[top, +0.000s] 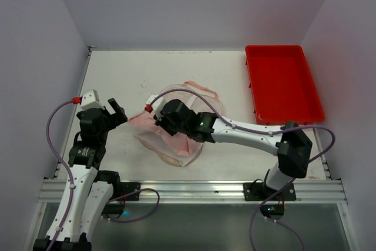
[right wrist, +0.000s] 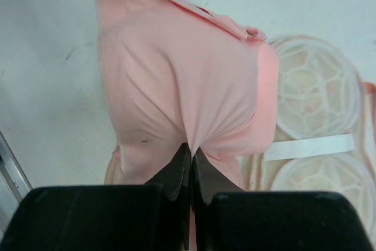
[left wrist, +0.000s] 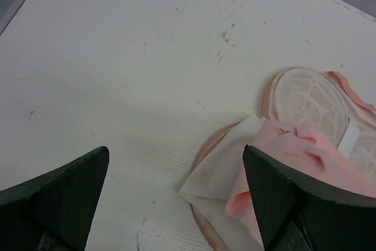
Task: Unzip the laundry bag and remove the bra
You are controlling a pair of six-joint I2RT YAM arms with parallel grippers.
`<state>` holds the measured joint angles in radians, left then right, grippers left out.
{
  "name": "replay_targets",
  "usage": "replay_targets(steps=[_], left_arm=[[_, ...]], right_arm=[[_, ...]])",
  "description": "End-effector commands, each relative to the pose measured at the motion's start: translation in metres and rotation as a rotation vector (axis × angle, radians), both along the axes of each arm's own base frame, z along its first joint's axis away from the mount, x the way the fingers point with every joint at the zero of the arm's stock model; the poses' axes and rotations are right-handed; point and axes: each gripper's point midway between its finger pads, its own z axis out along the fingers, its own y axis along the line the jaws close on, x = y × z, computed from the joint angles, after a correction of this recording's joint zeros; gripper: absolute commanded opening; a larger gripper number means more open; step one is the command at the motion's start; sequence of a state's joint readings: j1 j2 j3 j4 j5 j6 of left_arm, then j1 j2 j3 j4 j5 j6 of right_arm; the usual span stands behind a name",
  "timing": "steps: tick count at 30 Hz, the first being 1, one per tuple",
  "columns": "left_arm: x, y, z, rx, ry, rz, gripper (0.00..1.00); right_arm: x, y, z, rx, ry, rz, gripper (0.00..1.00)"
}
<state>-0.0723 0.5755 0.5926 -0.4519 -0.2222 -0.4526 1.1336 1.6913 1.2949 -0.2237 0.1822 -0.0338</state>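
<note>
About midway between the table's front and back and to the left of the laundry bag (top: pixel 167 148), the left fingers (top: pixel 116 113) hang over the tabletop (top: pixel 135 74). They are spread as wide as they go and hold nothing. Their tips point toward the bag's left edge and sit close to it, but whether one of them brushes the cloth cannot be told.

The right arm reaches in from the bag's right side and passes low over the bag. Over the bag's left part, the right fingers (right wrist: pixel 189 160) are pressed fully together on a pinch of the bra (right wrist: pixel 176 80), and the fabric bunches into creases where the tips meet.

The bra is plain pink soft cloth. It hangs from the right fingers over the bag's left part. A white layer shows from under it at the bag's left edge.

To the right of the bra, two round lobes of the bag show a pale lattice pattern, with a white strip (right wrist: pixel 308 145) lying between them.

Beyond the bag, to its far right and well apart from it, a red tray (top: pixel 282 83) sits on the tabletop.
</note>
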Motion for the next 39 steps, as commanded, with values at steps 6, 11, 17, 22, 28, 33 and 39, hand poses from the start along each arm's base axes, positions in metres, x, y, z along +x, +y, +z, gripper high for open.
replay_targets(steps=[6,11,17,22,28,33,39], left_arm=[[0.002,0.004,0.007,-0.003,-0.021,0.020,1.00],[0.002,0.003,0.008,-0.002,-0.024,0.015,1.00],[0.002,0.002,0.006,-0.002,-0.020,0.003,1.00],[0.003,0.001,0.005,-0.002,-0.013,0.000,1.00],[0.003,-0.002,0.001,-0.005,0.001,-0.016,1.00],[0.002,-0.003,0.003,-0.007,-0.006,-0.021,1.00],[0.001,-0.007,0.001,-0.008,0.000,-0.036,1.00]], right_arm=[[0.052,-0.073,0.130,0.152,-0.235,-0.168,0.00],[0.111,-0.176,0.173,0.152,-0.351,-0.410,0.00],[0.156,-0.298,0.209,0.096,-0.472,-0.664,0.00],[0.185,-0.368,0.232,0.017,-0.585,-0.816,0.00],[0.232,-0.436,0.213,-0.008,-0.640,-1.047,0.00],[0.267,-0.467,0.160,-0.048,-0.593,-1.175,0.00],[0.297,-0.481,0.172,-0.057,-0.654,-1.188,0.00]])
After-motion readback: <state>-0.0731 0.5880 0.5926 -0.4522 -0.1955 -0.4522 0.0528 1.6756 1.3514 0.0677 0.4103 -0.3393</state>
